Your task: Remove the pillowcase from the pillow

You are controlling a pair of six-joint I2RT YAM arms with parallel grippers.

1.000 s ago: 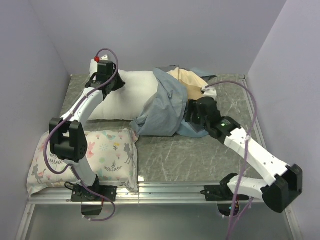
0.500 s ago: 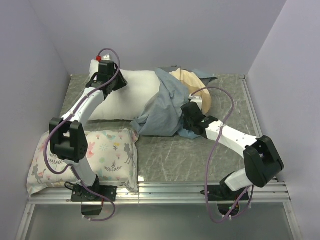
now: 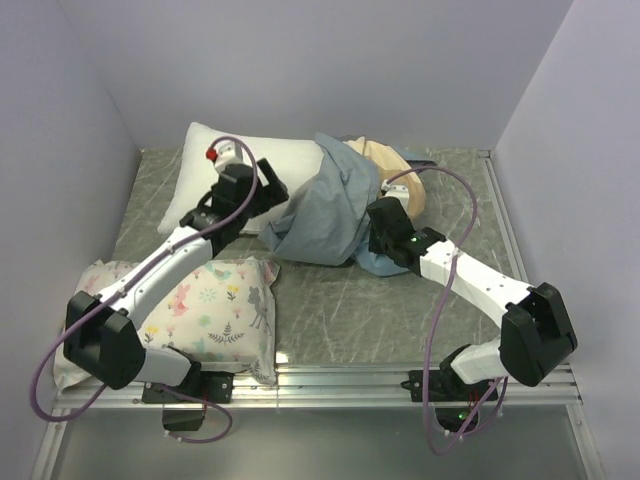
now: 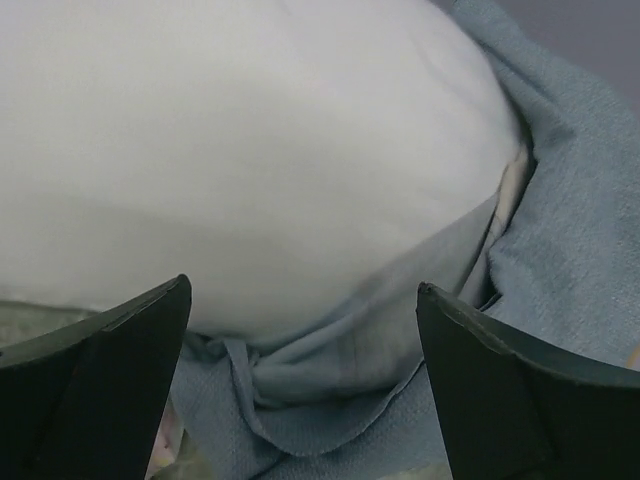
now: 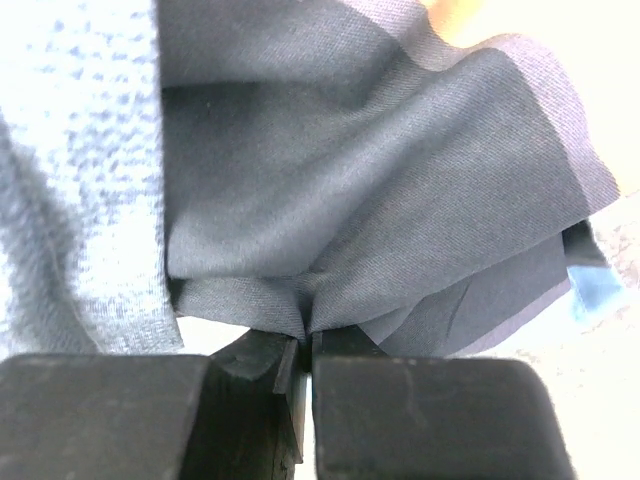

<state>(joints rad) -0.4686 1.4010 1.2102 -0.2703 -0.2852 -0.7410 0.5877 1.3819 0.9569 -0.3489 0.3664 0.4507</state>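
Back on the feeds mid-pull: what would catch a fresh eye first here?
The pillowcase is bunched in a grey-blue heap over the right end of the white pillow at the back, leaving the pillow's left part bare. The right gripper is shut on a fold of that cloth, while the left gripper hangs open, facing the bare pillow where the cloth's edge begins. A floral pillow lies at the near left.

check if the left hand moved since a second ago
Yes: the left hand moved right and nearer, away from the table's back-left corner toward the pillowcase.
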